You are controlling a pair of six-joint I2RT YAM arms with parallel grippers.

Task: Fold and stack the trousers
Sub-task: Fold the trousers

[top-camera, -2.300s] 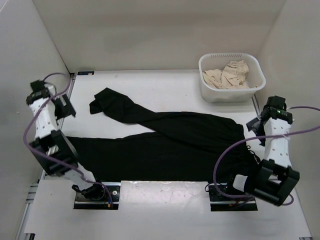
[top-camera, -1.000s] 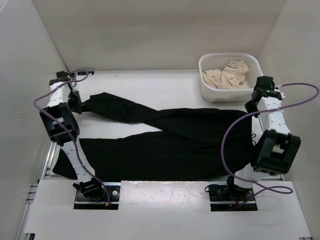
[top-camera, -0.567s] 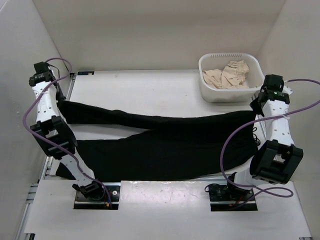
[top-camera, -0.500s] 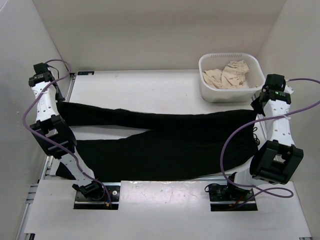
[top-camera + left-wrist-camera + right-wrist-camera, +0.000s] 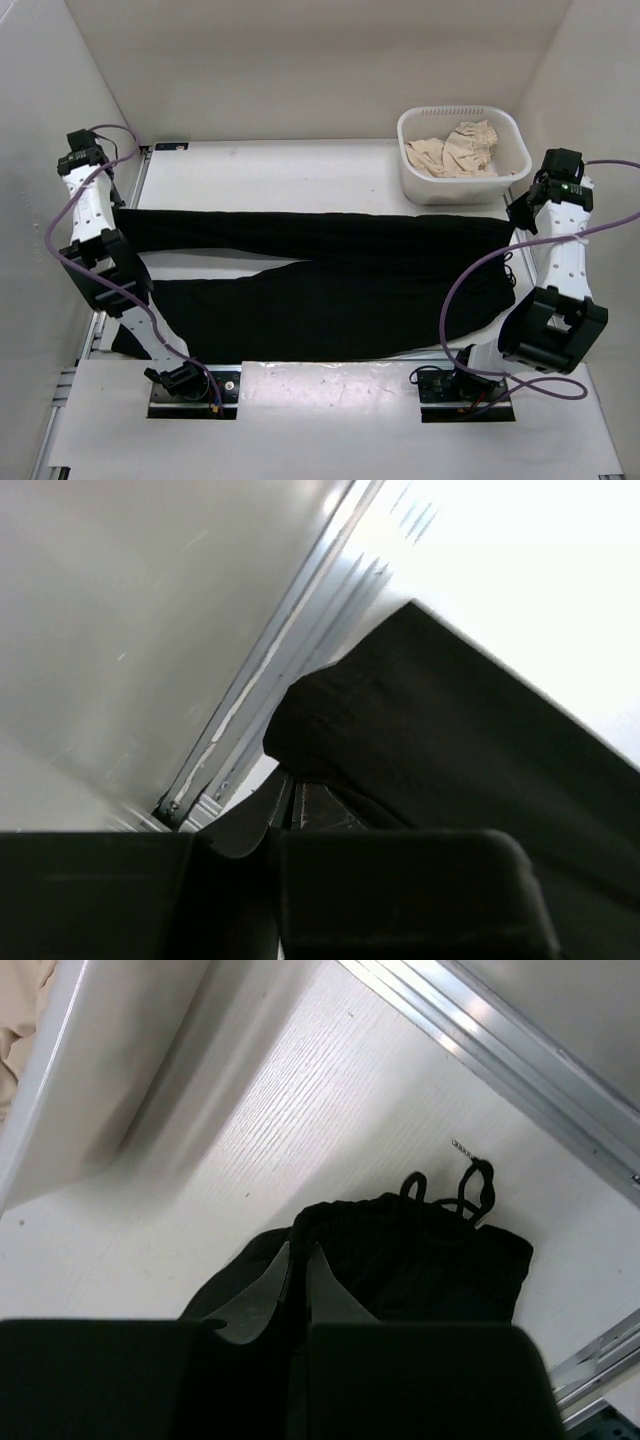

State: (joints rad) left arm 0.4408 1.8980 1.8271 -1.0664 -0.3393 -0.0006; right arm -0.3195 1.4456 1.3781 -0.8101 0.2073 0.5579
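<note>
So the trousers (image 5: pixel 320 270) lie on the table (image 5: pixel 300 175) with the long axis running left to right, waist at the right and cuffs at the left. The far leg is stretched straight between both claws. The left gripper (image 5: pixel 283 810) is pinched tight on the cuff end, and the right gripper (image 5: pixel 298 1280) is clamped on the waist near the drawstring (image 5: pixel 450 1195).

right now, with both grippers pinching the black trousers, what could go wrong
The left gripper and right gripper each pinch only a small fold at an end of the plain black fabric trousers, pulled straight between them; one end may slip out. The right gripper sits close to the white plastic basket and could knock it. The black drawstring lies loose and might snag.
</note>
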